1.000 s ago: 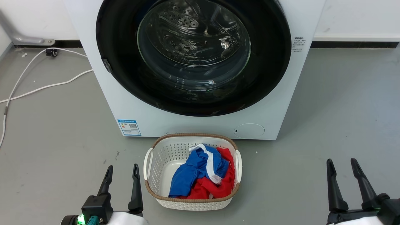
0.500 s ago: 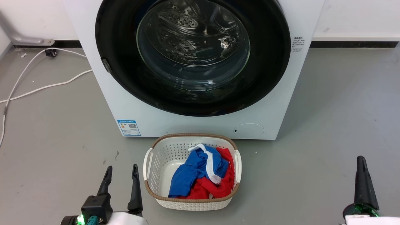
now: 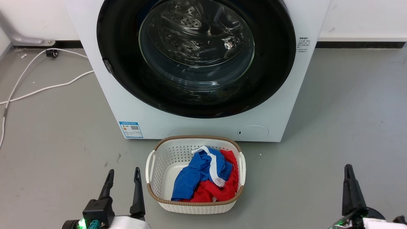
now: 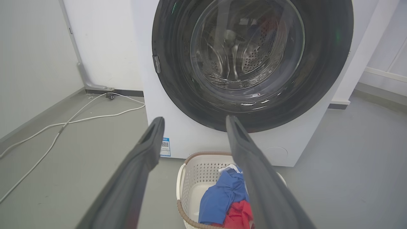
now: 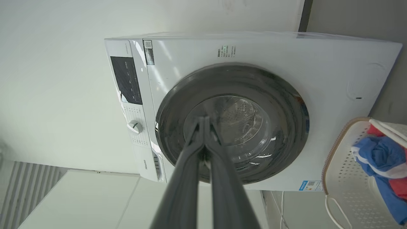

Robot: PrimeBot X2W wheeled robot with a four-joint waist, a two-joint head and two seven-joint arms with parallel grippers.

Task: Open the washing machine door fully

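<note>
Washing machine door (image 3: 196,55), a large round glossy black disc with a bulging clear glass bowl at its centre: shut, lying flush on the front of the big white boxy washing machine (image 3: 133,108), straight ahead of the robot.

Change noted: within the last second the right gripper (image 5: 203,121) has rolled onto its side. Its two long dark fingers, formerly spread, have come together. They now meet at the tips, hold nothing, and point at the door from well back. Judgement: this prepares a hook or push at the door's edge; the opening itself is not begun.

The left gripper (image 3: 124,171) is unchanged, fingers moderately apart and empty, low at the left. A small grey tab (image 3: 108,66) on the door's left rim is the likely release point.

Obstruction: a white perforated plastic basket (image 3: 153,178) with a brown woven rim, holding blue and red clothes (image 3: 203,179), stands on the grey floor (image 3: 334,121) just before the machine. It may crowd a low approach. A white cable (image 3: 47,87) lies to the left, well apart.
</note>
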